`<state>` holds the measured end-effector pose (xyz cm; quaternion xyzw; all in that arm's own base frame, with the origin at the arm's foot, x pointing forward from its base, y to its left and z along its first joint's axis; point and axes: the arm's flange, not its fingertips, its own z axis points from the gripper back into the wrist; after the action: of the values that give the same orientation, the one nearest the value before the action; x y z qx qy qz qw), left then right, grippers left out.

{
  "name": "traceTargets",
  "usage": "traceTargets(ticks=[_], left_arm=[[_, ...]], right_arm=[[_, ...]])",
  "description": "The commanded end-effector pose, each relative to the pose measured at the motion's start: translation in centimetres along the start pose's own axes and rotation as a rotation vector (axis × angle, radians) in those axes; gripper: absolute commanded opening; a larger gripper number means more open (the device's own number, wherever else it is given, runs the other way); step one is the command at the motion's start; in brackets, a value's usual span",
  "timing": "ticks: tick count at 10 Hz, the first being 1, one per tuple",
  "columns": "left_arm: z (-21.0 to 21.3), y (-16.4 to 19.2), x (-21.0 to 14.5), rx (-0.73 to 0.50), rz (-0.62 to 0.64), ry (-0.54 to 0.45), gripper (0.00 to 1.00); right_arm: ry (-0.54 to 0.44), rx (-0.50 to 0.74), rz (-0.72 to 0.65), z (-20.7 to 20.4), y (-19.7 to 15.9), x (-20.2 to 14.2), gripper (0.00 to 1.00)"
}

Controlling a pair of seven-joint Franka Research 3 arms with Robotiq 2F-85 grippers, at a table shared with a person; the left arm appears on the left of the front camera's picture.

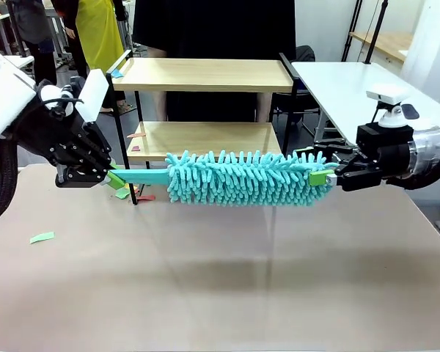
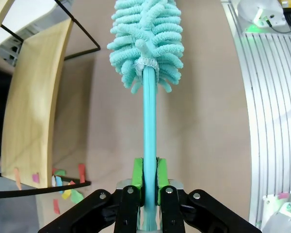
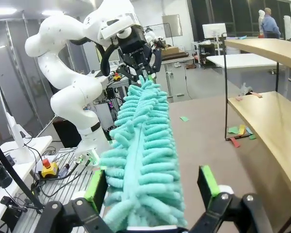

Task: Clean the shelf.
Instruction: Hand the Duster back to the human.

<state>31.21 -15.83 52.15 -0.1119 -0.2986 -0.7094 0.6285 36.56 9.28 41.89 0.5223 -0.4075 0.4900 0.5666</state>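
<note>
While clamped in L gripper, duster (R gripper agape) before shelf.

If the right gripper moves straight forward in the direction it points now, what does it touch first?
Most likely the teal duster: its fluffy head already lies between the open right gripper fingers, running straight ahead toward the left gripper, which holds the handle.

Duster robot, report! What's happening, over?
Left gripper shut on duster handle. Right gripper open around its fluffy tip. Shelf behind, paper scraps at its foot.
</note>
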Motion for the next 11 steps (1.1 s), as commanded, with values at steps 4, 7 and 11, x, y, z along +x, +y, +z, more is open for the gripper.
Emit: traceTargets(ticks=[4,7,11], left_arm=[[0.4,-0.1,0.1,-0.001,-0.002,-0.018,0.13],[0.4,-0.1,0.1,-0.001,-0.002,-0.018,0.13],[0.4,-0.1,0.1,-0.001,-0.002,-0.018,0.13]], right_arm=[[-0.037,-0.001,-0.018,-1.2,0.0,-2.5,1.00],[-0.056,0.020,-0.024,-1.5,-0.1,-3.1,1.00],[-0.074,0.031,-0.013,-2.2,-0.1,-3.3,1.00]])
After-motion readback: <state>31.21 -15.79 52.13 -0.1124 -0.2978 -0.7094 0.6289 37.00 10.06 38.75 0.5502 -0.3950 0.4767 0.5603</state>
